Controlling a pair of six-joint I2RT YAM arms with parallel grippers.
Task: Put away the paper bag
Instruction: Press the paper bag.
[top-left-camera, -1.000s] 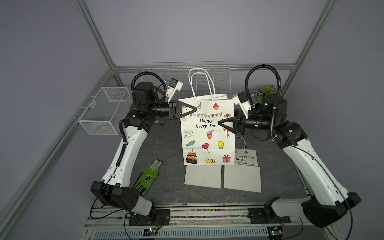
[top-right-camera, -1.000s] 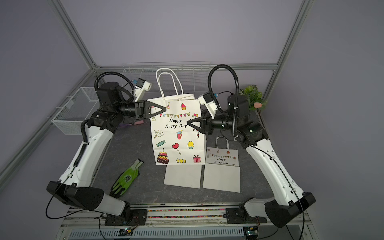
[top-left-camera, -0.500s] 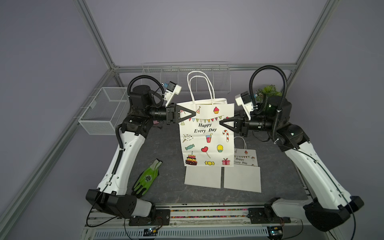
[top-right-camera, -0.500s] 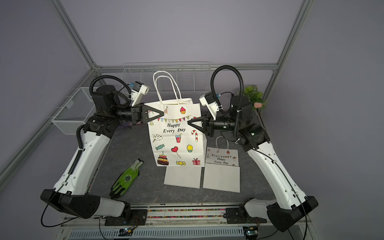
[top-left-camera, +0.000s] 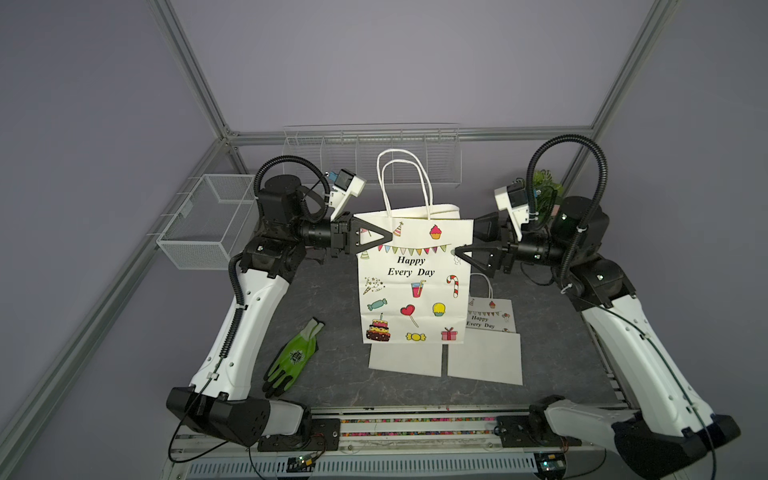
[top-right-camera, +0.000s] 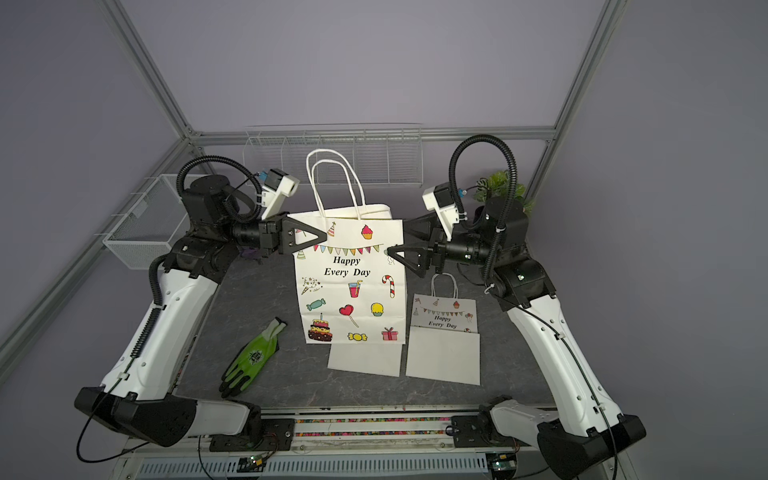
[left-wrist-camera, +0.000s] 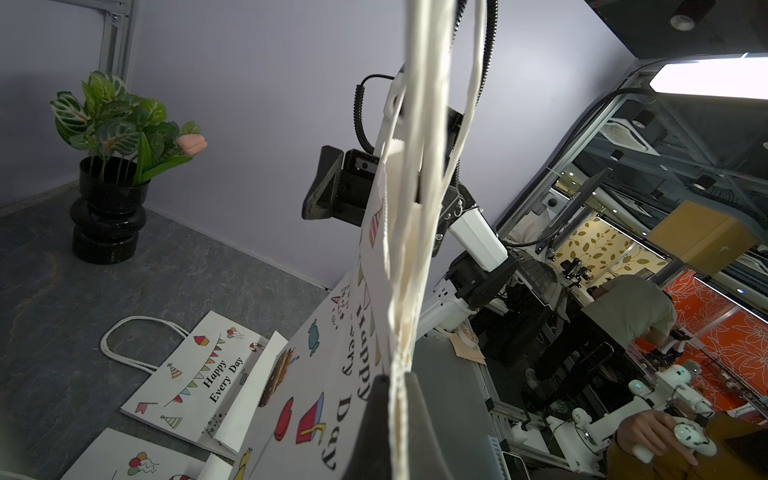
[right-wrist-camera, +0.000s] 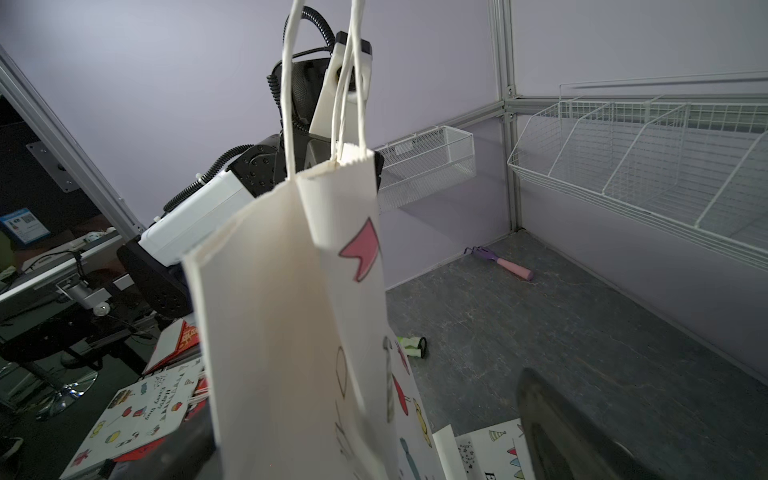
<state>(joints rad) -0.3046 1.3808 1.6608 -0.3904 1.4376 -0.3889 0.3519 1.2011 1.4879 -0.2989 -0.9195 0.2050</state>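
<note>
Paper bag (top-left-camera: 413, 282) covered top strip of the blank sheet (top-left-camera: 405, 360) below it. Plant (top-left-camera: 542, 183) sat mostly behind R arm (top-left-camera: 577, 230) in both top views; purple rake (right-wrist-camera: 500, 262) nearly all behind L arm (top-left-camera: 282, 208) there. R gripper (top-left-camera: 464, 240): far finger's tip was lost behind bag, near finger (right-wrist-camera: 573, 440) a dark blur cut off at R wrist view's edge. Glove (right-wrist-camera: 412, 347) showed only its cuff there
</note>
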